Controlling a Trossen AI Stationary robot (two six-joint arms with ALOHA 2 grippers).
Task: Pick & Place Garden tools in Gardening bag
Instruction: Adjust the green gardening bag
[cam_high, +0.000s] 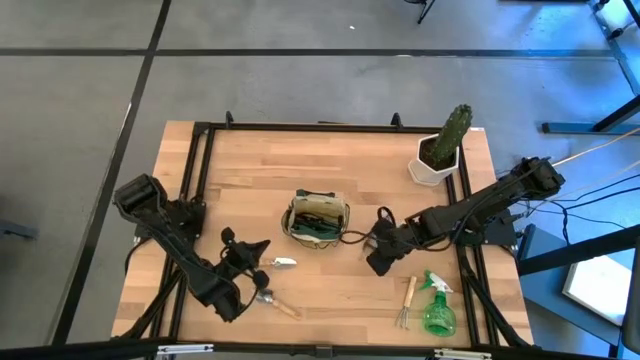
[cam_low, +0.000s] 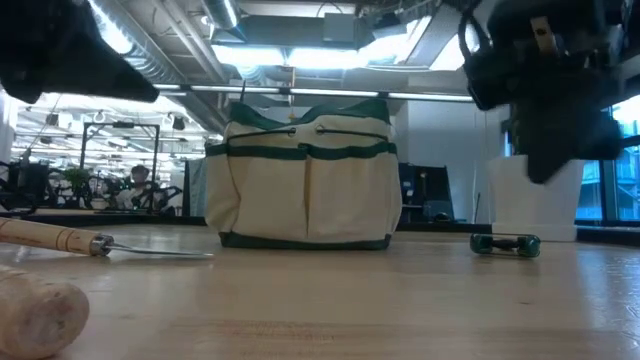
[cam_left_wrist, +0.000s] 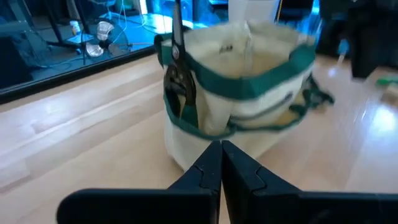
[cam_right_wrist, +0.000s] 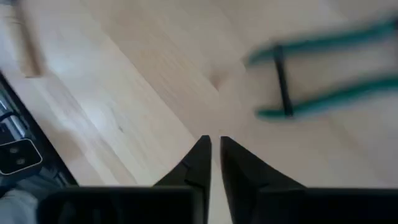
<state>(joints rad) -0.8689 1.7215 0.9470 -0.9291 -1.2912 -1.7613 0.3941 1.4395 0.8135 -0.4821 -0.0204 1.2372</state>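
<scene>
The olive and beige gardening bag (cam_high: 318, 218) stands upright on its base at the table's middle; it also shows in the low view (cam_low: 305, 180) and the left wrist view (cam_left_wrist: 249, 93). Black shears (cam_left_wrist: 177, 74) stick up from its side pocket. Green-handled pruners (cam_right_wrist: 323, 74) lie flat on the table just right of the bag (cam_low: 505, 244). My right gripper (cam_high: 378, 250) hovers slightly open above the table beside them, empty (cam_right_wrist: 215, 146). My left gripper (cam_high: 258, 250) is shut and empty, left of the bag, pointing at it (cam_left_wrist: 221, 152). A wooden-handled trowel (cam_high: 280, 262) lies by it.
Another wooden-handled tool (cam_high: 275, 303) lies near the front left. A hand fork (cam_high: 405, 300) and a green spray bottle (cam_high: 437, 308) lie at the front right. A cactus in a white pot (cam_high: 440, 150) stands at the far right corner. Bare wood shows behind the bag.
</scene>
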